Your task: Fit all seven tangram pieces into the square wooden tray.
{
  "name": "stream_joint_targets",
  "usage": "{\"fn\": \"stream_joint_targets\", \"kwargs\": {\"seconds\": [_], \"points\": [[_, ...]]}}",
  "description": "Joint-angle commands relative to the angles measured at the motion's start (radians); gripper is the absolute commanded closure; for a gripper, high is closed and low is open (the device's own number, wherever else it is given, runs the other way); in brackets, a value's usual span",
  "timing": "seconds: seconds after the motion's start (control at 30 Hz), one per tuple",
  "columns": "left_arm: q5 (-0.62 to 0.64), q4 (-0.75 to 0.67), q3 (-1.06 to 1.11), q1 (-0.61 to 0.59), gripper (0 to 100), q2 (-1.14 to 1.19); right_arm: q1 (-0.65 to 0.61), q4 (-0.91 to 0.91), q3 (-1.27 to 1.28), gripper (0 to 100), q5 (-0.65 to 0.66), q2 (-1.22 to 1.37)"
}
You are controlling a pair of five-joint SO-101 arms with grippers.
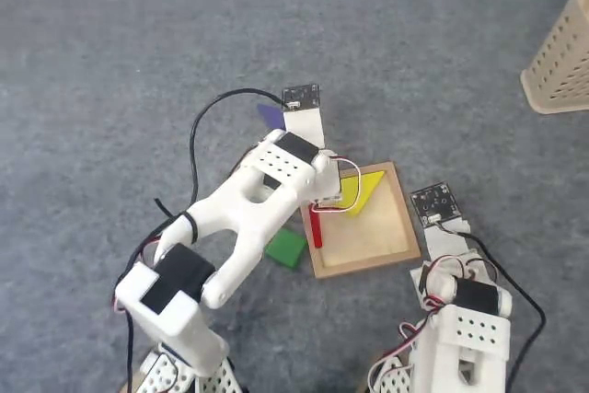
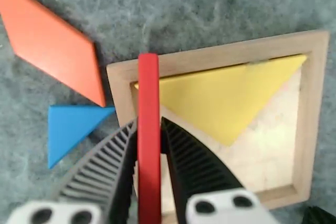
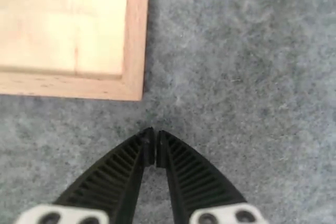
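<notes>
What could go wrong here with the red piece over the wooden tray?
The left gripper holds the red tangram piece on edge across the rim of the square wooden tray; released, it may catch there or tip outside. It also crosses a corner of the yellow triangle and might land on it.

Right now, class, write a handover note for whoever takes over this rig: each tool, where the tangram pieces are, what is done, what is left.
Left tool: shut on the red piece, held on edge over the rim of the tray.
Right tool: shut, empty, over the carpet by a tray corner.
Done: yellow triangle in the tray.
Left: seat the red piece. The orange parallelogram, blue triangle, green piece and purple piece lie on the carpet outside.
</notes>
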Motion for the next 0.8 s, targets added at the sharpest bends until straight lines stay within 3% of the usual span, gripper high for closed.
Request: {"fn": "stream_joint_targets", "kwargs": {"seconds": [0.0,0.3,0.5,0.77], "points": [[0.009,0.009,-0.035,0.008,97,-0.012,-0.01,-0.021,-0.006,98.3,0.012,-0.019],[0.009,0.087,-0.039,0.011,97,-0.018,-0.01,-0.022,-0.006,98.3,0.012,-0.019],[0.005,0.104,-0.03,0.112,97,-0.009,-0.01,-0.024,-0.006,98.3,0.012,-0.019],[0.003,0.08,-0.033,0.063,97,-0.012,-0.01,-0.024,-0.006,98.3,0.012,-0.019]]}}
